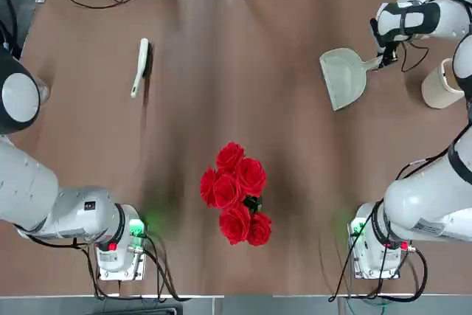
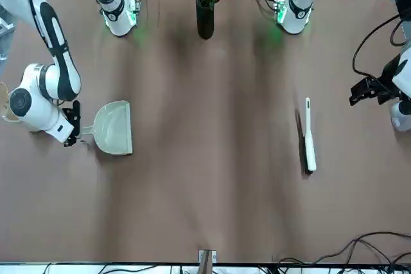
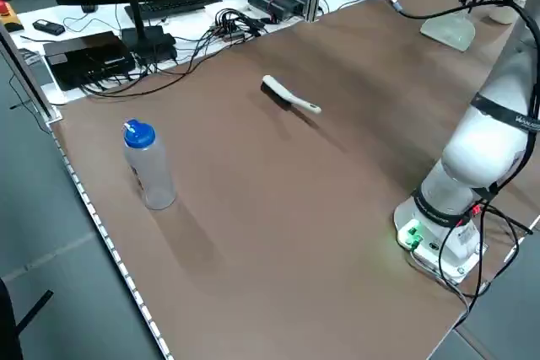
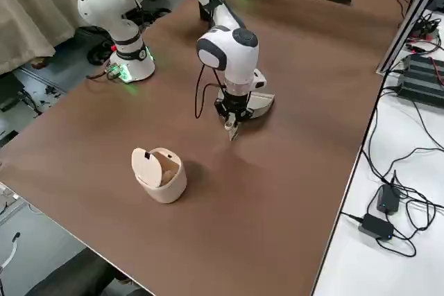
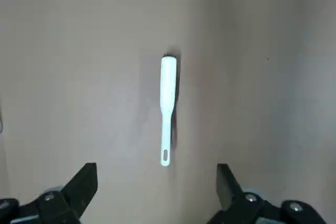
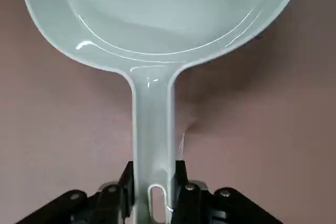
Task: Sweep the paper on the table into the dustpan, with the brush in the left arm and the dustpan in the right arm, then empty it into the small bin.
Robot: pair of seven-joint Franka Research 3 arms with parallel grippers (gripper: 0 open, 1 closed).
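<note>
Dustpan [image 1: 344,75]: lies flat on the table [image 1: 221,94] at the far right, its handle end pinched between the pressed-together fingers of the right gripper [image 6: 153,190]. Its long axis runs roughly left to right, slightly skewed; the handle points right, toward the small bin [image 1: 441,85], which stands just beyond the gripper, and the scoop's wide mouth opens left and slightly toward the robot. Brush [image 1: 140,66]: lies at the far left, well apart from the dustpan, its long axis running near to far with a slight tilt, the dark bristle strip along its right side and the hanging-hole end nearer the robot. The left gripper [image 5: 156,192] hangs above it with jaws spread wide, holding nothing. Progress, as judged: late; the dustpan is set down and about to be released, the brush is already put back down, and sweeping and emptying look done. No paper scrap can be made out on the table, and the scoop looks empty in the right wrist view. A bouquet of red roses [image 1: 237,193] stands at the near centre; a water bottle [image 3: 148,164] stands by the left edge.
</note>
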